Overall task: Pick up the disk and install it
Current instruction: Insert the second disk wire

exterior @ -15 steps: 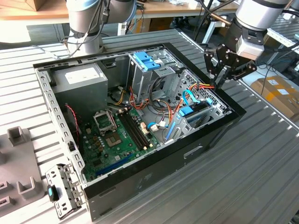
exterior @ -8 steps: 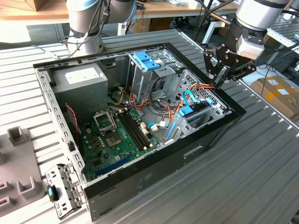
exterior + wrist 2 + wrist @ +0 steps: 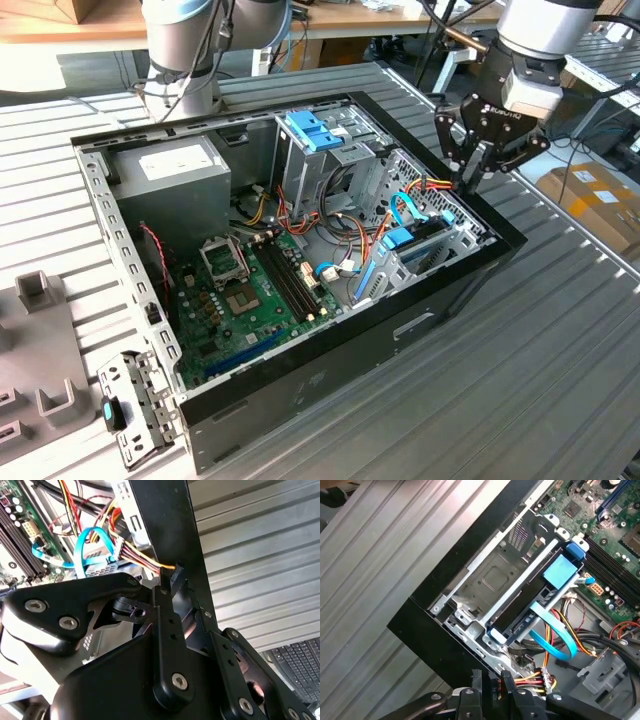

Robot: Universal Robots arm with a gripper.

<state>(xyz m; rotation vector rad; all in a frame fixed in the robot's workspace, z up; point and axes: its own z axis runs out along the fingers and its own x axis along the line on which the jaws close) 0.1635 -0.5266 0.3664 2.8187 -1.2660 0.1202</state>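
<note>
1. The disk (image 3: 521, 609) stands on edge in the silver drive cage (image 3: 485, 580) inside the open computer case (image 3: 330, 362). Its dark body is edged by its light-blue carrier, and a blue tab sits at one end. In the exterior view this bay lies at about 3 o'clock in the case, just inside the black side wall.
2. The gripper (image 3: 469, 178) hangs over that wall at about 2 o'clock from the case's middle. In both wrist views its two black fingers (image 3: 164, 607) are drawn almost together, pinching a small black power connector (image 3: 176, 576). A bundle of yellow, red and black wires (image 3: 532, 676) trails from the connector. It has no hold on the disk, which lies near it but apart.
3. A light-blue flat cable (image 3: 555, 642) loops up beside the disk's end, close to the wires.
4. Writing: the power supply (image 3: 170, 172), at 10 o'clock in the case, carries a white label, and the gripper body has white lettering. The label is too small to read, but the lettering reads ROBOTIQ.
5. In the exterior view the green motherboard (image 3: 250, 300) fills the case floor toward 7 o'clock. A grey cage with a blue latch (image 3: 312, 130) stands at 12 o'clock.
6. The case rests on a ribbed grey metal table (image 3: 545, 335). At 8 o'clock from the case a loose metal bracket (image 3: 135, 405) with a blue clip lies beside grey fixture blocks (image 3: 40, 290).
7. Around the table, a second arm's base (image 3: 185, 50) stands at 11 o'clock. Cardboard boxes (image 3: 592, 195) lie on the floor at 3 o'clock.
</note>
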